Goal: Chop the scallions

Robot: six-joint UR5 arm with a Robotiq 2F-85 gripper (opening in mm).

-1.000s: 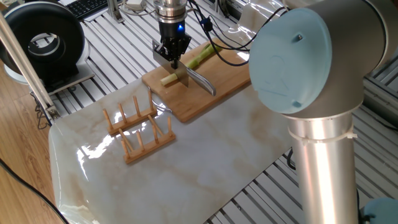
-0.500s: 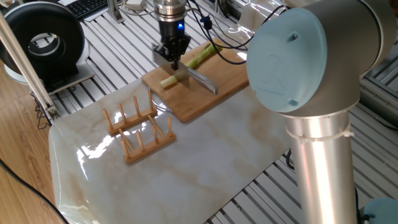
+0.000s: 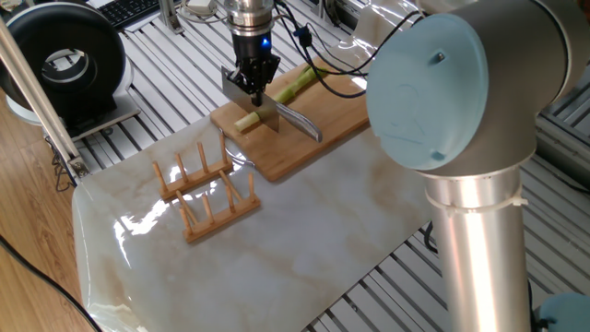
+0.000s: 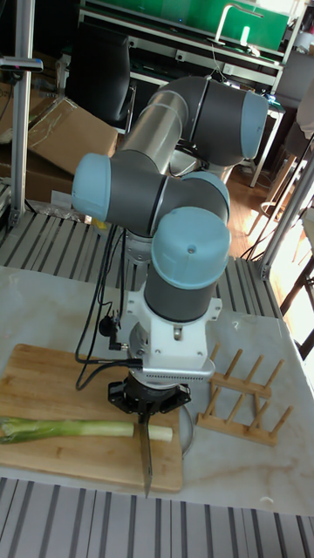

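My pincer [image 3: 253, 85] is clamped on the knife [image 4: 145, 459], blade edge-down across the scallion [image 4: 68, 429] below me (near its pale end), board [image 3: 313, 129] underneath to take the cut.

The fixed view looks down steeply from behind the grey robot arm with pale blue joint caps [image 3: 461, 101], whose elbow fills the right foreground close to the lens; it faces across the glossy marble-patterned tabletop [image 3: 304, 240] toward the black two-finger gripper [image 3: 255, 88] at the far side. The tall fixed view stands opposite, lower and nearer, facing the gripper [image 4: 150, 418] head-on with the arm rising behind it. Both views share the rectangular bamboo cutting board [image 3: 304, 129] [image 4: 70, 453] beneath the fingers and the slotted wooden dish rack [image 3: 205, 189] [image 4: 249, 397] beside them.
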